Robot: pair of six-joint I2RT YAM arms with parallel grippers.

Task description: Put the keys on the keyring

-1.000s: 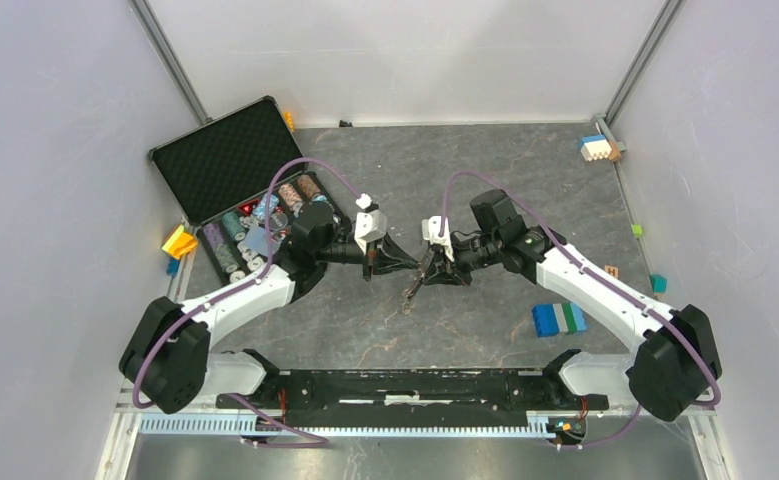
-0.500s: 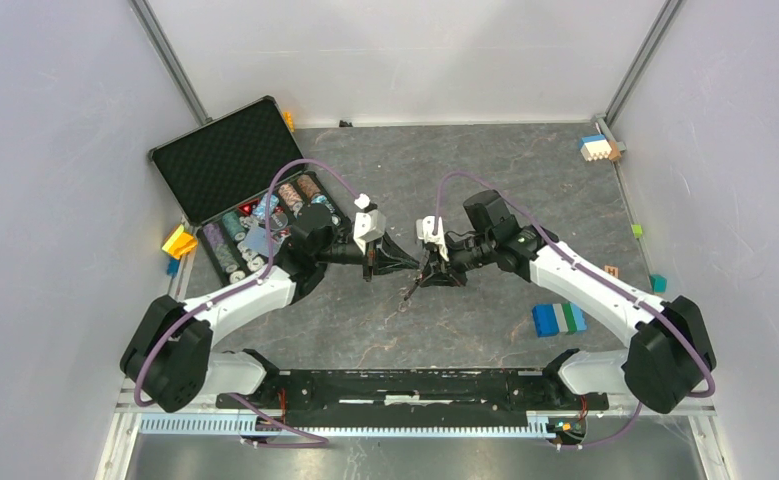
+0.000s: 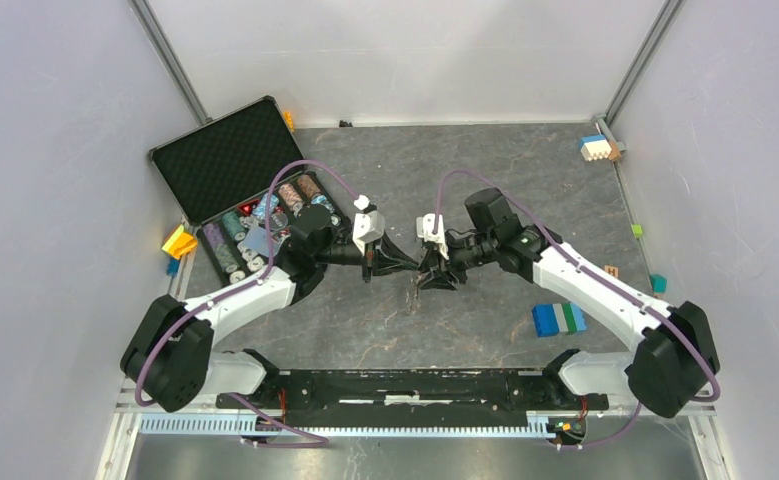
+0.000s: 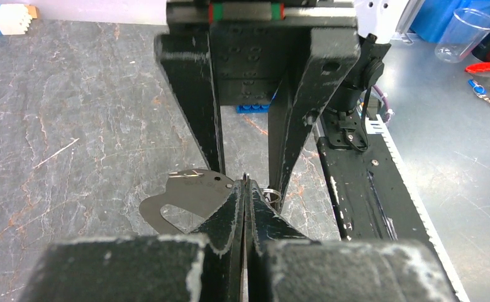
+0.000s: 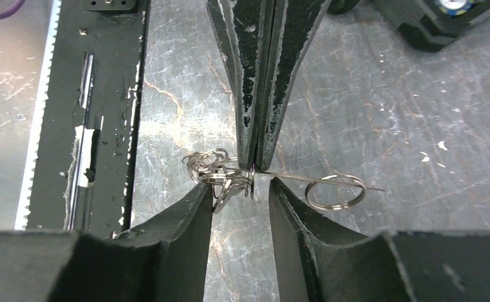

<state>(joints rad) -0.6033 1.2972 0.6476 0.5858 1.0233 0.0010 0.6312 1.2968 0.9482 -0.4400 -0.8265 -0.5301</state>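
In the left wrist view my left gripper [image 4: 245,182] is shut, pinching the edge of the flat grey D-shaped keyring [image 4: 185,200], which sticks out to its left well above the table. From the right wrist view the keyring [image 5: 321,180] is edge-on, a thin line, with a split ring [image 5: 336,192] on it. My right gripper [image 5: 239,189] faces the left one tip to tip and stands open. A bunch of silver split rings [image 5: 212,167] leans on its left fingertip. A small silver blade [image 5: 221,200] hangs from the bunch; I cannot tell whether it is one of the keys.
An open black case [image 3: 227,152] of poker chips lies at the back left. A blue, green and white block [image 3: 559,318] sits at the right, and small coloured blocks [image 3: 596,148] along the edges. The black rail [image 3: 405,385] runs along the near edge.
The right gripper's jaws have parted from nearly shut to open. The right arm has edged left toward the left gripper. The left arm has barely moved.
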